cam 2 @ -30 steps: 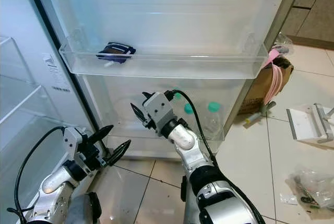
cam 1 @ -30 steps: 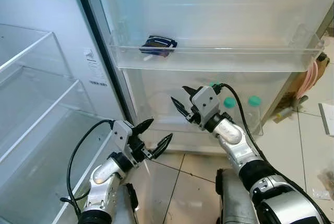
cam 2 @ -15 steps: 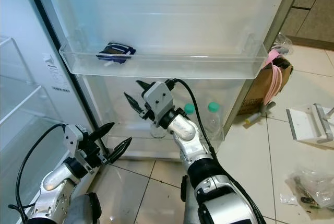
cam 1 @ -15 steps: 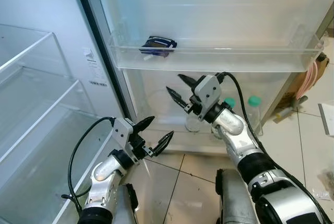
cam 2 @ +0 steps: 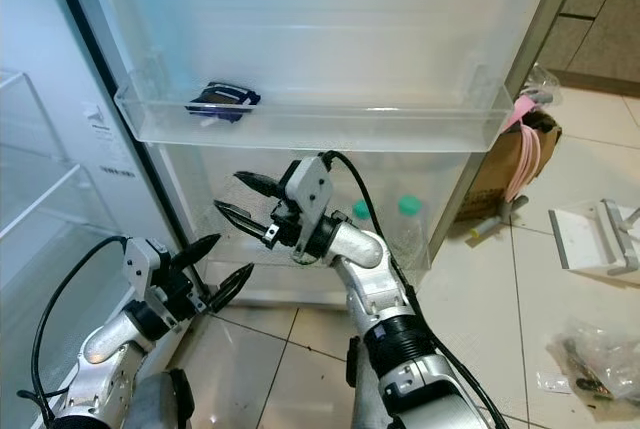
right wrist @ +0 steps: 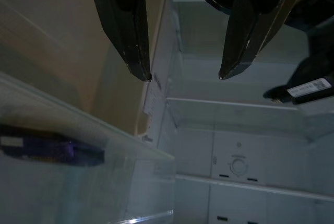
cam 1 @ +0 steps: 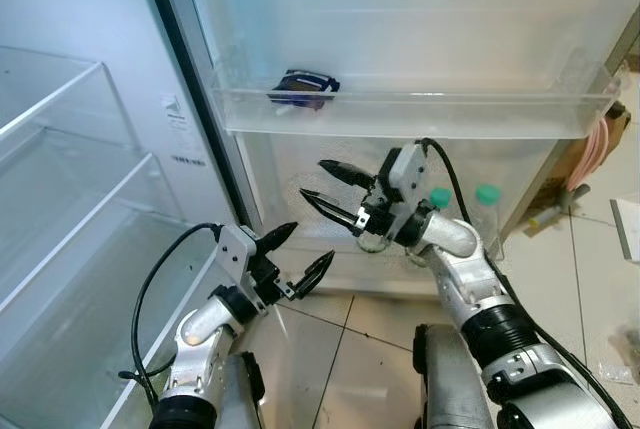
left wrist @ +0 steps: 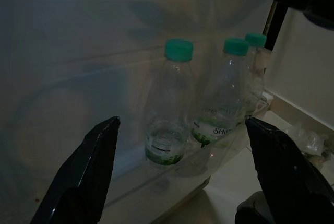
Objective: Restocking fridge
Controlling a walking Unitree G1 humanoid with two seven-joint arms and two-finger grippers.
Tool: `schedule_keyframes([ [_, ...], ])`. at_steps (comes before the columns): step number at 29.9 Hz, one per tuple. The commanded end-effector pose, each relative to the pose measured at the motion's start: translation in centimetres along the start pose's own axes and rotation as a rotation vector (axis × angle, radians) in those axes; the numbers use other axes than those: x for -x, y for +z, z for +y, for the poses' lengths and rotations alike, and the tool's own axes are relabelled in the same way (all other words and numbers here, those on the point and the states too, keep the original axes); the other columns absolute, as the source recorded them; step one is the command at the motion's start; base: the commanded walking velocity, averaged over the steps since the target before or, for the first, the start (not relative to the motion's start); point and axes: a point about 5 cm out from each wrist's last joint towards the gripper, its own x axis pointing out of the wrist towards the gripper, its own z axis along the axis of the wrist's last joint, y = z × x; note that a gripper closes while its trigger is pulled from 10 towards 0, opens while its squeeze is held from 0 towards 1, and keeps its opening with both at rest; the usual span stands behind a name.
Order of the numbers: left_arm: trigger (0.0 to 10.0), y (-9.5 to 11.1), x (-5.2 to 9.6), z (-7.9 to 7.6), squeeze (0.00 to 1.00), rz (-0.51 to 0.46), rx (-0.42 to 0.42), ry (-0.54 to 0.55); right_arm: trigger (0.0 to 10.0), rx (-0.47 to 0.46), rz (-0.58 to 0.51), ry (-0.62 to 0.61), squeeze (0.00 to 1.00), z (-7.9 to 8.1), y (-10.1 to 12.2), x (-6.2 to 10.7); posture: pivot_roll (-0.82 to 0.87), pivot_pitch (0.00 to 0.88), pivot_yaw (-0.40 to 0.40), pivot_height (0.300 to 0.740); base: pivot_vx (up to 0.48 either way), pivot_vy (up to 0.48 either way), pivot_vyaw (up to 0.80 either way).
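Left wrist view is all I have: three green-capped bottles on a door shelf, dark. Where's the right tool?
Observer: The right tool is open in front of the fridge door. It sits just under the upper door bin, higher than the bottles and to their left.
Operator: Anything in that bin?
Observer: One dark blue packet, near the bin's left end.
Operator: Where's the left tool relative to the door?
Observer: The left tool is low, near the door's hinge edge. It is open and holds nothing.
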Motion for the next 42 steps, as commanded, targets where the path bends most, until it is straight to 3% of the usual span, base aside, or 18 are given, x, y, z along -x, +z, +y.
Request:
schedule_keyframes([
  [1,10.0,-0.3,0.3,0.2,0.0,0.017,0.008,-0.003,10.0,-0.031,0.014,0.045,0.0,0.6,-0.3,0.3,-0.06,0.056,-0.002,0.421,0.0,0.0,0.0],
  [8,10.0,-0.3,0.2,0.1,0.0,0.014,0.012,-0.006,10.0,-0.062,0.025,0.056,0.0,0.9,-0.3,0.9,-0.07,0.057,-0.001,0.421,0.0,0.0,0.0],
  [21,10.0,-0.3,0.3,0.0,0.0,0.011,0.019,-0.011,10.0,-0.239,0.022,0.262,0.0,3.1,0.4,3.1,-0.06,0.052,-0.003,0.421,0.0,0.0,0.0],
  [23,10.0,-0.6,0.3,-0.1,0.0,0.017,0.027,-0.013,10.0,-0.308,0.076,0.344,0.0,4.3,-0.4,4.3,-0.07,0.046,0.0,0.421,0.0,0.0,0.0],
  [26,10.0,-0.9,0.3,-0.2,0.0,0.026,0.036,-0.014,10.0,-0.354,0.129,0.364,0.0,5.0,-1.5,5.2,-0.07,0.044,-0.001,0.421,0.0,0.0,0.0],
  [33,10.0,-2.0,0.6,-0.5,0.0,0.057,0.072,0.008,10.0,-0.439,0.295,0.232,0.0,5.4,-5.6,8.3,-0.07,0.043,-0.004,0.421,0.0,0.0,0.0],
  [36,10.0,-2.8,1.4,-0.6,0.0,0.085,0.098,0.031,10.0,-0.458,0.396,0.044,0.0,4.6,-7.9,10.9,-0.07,0.042,-0.008,0.421,0.0,0.0,0.0],
  [38,10.0,-3.1,1.6,-0.7,0.0,0.092,0.104,0.04,10.0,-0.474,0.417,-0.072,0.0,3.9,-8.6,12.1,-0.08,0.039,-0.011,0.421,0.0,0.0,0.0],
  [39,10.0,-3.1,1.6,-0.7,0.0,0.092,0.104,0.04,10.0,-0.474,0.417,-0.072,0.0,3.9,-8.6,12.1,-0.08,0.039,-0.011,0.421,0.0,0.0,0.0],
  [41,10.0,-3.3,1.7,-0.7,0.0,0.096,0.11,0.05,10.0,-0.496,0.477,-0.21,0.0,3.1,-9.3,14.2,-0.08,0.038,-0.015,0.421,0.0,0.0,0.0],
  [42,10.0,-3.3,1.7,-0.7,0.0,0.096,0.11,0.05,10.0,-0.496,0.477,-0.21,0.0,3.1,-9.3,14.2,-0.08,0.038,-0.015,0.421,0.0,0.0,0.0],
])
